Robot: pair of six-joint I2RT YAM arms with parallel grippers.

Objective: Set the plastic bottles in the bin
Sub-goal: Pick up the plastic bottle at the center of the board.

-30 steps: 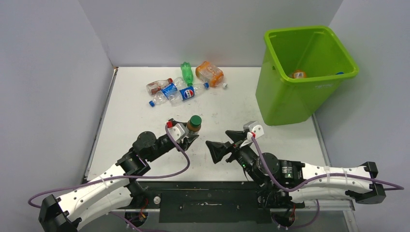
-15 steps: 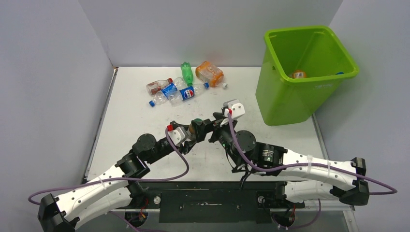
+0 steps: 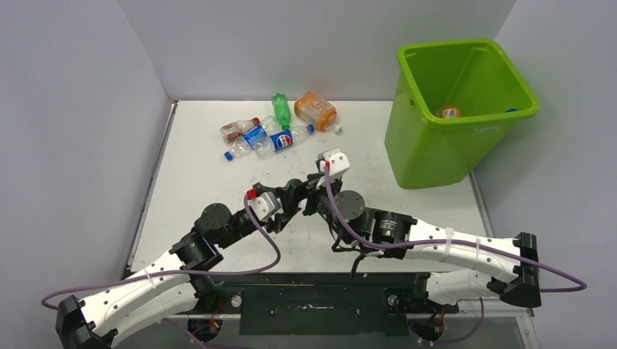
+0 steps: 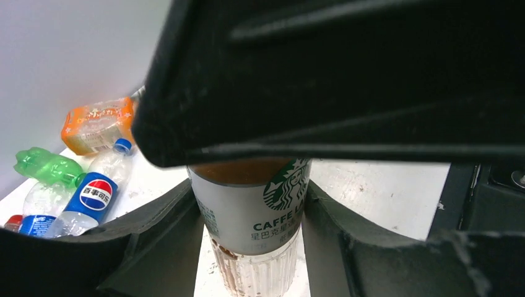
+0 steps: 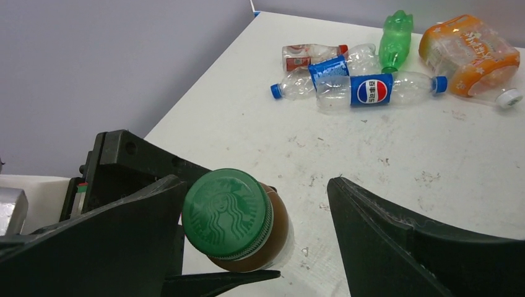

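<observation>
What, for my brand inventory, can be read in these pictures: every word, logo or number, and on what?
"CAFFE LA" (cut off), with a mermaid logo: white label of the clear green-capped coffee bottle.
"百事可乐": blue label of the crushed clear plastic bottle.
Mermaid logo, no words: round green cap.
Label of the orange crushed bottle: print too blurred to read.
Small Chinese line under "CAFFE LA": begins "星巴克", the rest cut off.

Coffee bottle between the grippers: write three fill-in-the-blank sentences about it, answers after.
The left gripper holds a coffee bottle with a ___ cap.
The right gripper stands ___ around that cap.
The bin sits at the far ___ corner of the table.
Answers: green; open; right.
</observation>
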